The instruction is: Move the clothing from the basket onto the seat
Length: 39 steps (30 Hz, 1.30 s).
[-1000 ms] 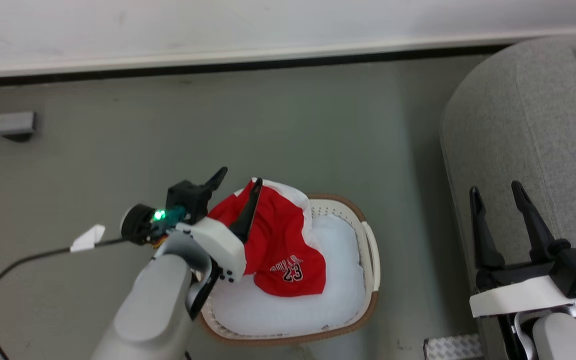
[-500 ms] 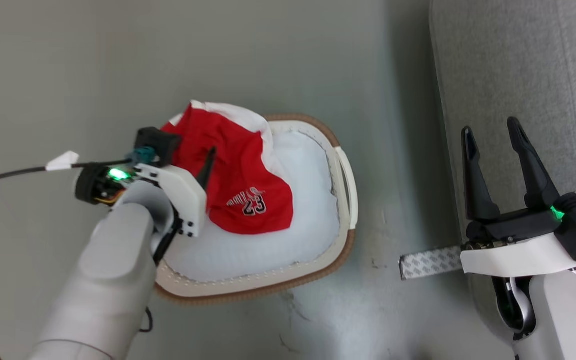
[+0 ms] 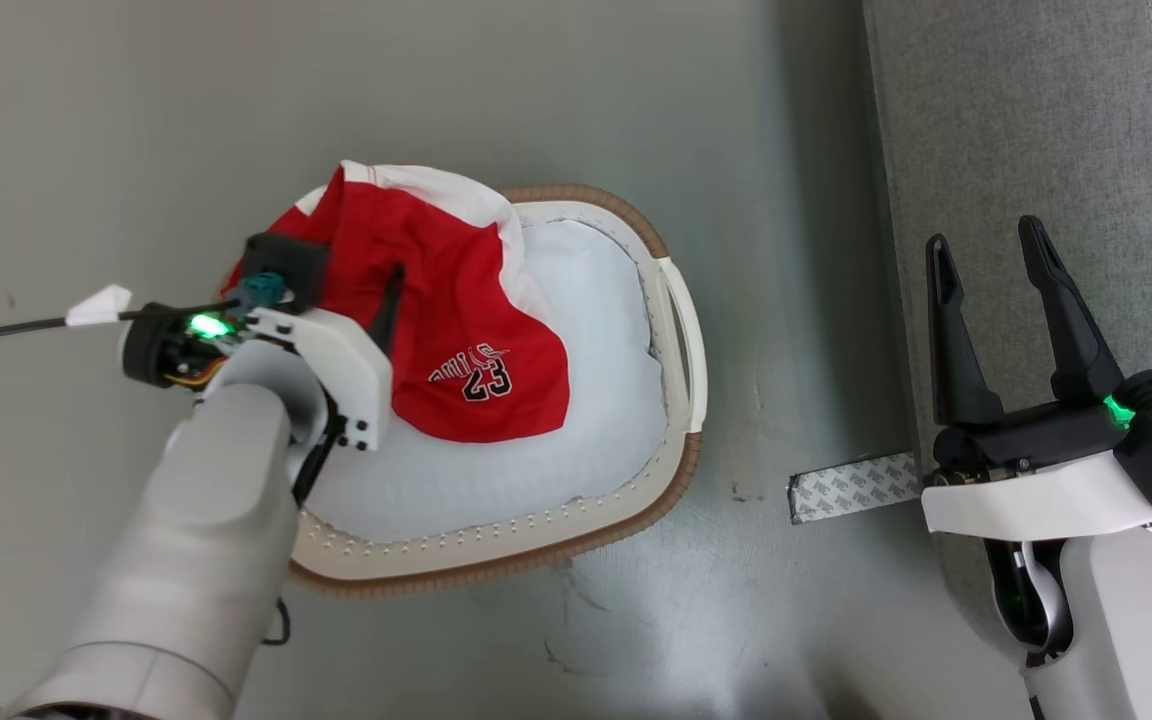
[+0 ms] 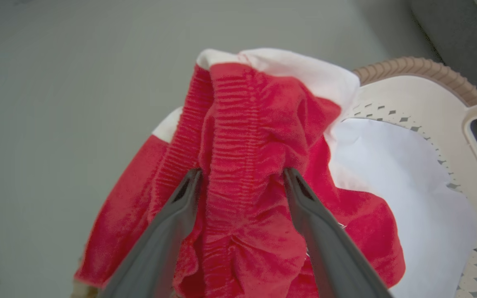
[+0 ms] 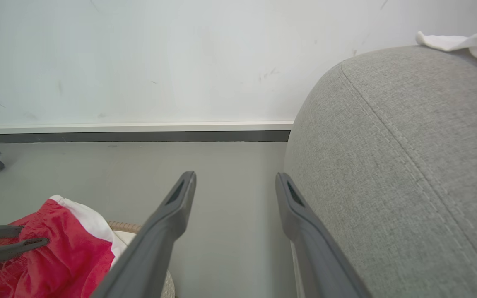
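Slippage is the main risk: the left pincer [image 4: 242,173] stands wide open, its fingers [image 4: 172,215] straddling the bunched elastic waistband [image 4: 238,124] of the red shorts [image 3: 456,330], which lie heaped in the basket [image 3: 681,330] with one edge draped over its rim. Closing on only a shallow fold could let the soft cloth slide out mid-lift onto the floor [image 3: 136,120], or tug the light basket along. Well to the right, the right pincer [image 3: 984,235] hangs open and empty over the grey seat [image 3: 1036,120].
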### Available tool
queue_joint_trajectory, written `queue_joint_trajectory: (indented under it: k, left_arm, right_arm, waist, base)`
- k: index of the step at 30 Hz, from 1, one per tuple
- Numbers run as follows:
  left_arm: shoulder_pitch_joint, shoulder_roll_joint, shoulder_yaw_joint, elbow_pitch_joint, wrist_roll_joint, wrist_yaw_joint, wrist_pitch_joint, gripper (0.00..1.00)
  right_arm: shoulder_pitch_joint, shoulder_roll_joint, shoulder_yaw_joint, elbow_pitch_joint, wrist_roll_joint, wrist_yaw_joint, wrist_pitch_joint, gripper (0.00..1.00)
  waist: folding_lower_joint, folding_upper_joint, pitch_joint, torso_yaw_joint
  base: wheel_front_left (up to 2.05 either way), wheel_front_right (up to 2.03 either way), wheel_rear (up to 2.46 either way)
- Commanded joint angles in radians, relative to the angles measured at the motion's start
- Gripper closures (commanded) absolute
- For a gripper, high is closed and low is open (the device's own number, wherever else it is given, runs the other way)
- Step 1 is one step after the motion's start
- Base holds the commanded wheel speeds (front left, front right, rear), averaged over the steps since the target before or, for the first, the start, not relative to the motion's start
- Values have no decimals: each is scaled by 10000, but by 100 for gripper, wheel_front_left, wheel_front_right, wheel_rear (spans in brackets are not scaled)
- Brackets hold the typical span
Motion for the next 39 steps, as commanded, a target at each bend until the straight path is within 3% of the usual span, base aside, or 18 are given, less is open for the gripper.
queue_joint_trajectory:
  k: [1,4,5,6,8,17,29,39]
  left_arm:
    - [-118,-36,-43,58,44,-17,-64,0]
    - [-134,-123,-201,230,99,-65,-224,0]
    - [-151,-142,-253,294,116,-79,-239,6]
    - [-178,-157,-306,363,135,-85,-278,25]
    - [-219,-159,-372,522,134,-93,-326,100]
    - [311,-538,-270,332,-490,-191,-696,100]
    - [2873,-876,270,-2469,-1710,-273,-739,100]
    - [4449,-783,370,-4186,-1947,-147,-729,100]
  right_arm:
    - [-115,-6,-3,54,46,-24,6,0]
    - [-121,-6,19,59,109,-26,7,0]
    - [-122,-4,26,49,135,-26,7,0]
    - [-123,-6,30,36,138,-26,7,0]
    - [-118,-6,38,23,178,-26,7,0]
    - [387,-7,-239,353,239,-26,7,0]
    - [1811,-12,-639,1144,-446,-26,7,0]
    - [3108,-10,-608,1669,-559,-24,7,0]
  waist:
    - [-2,0,10,-8]
    - [-2,0,43,-48]
    - [-2,0,61,-66]
    - [-2,0,79,-87]
    - [-2,0,106,-140]
    - [-2,0,-884,17]
    - [-2,0,-4452,1132]
    - [-2,0,-7023,1675]
  base:
    - [0,0,0]
    - [0,0,0]
    - [0,0,0]
    - [0,0,0]
    - [0,0,0]
    - [0,0,0]
    - [0,0,0]
    - [0,0,0]
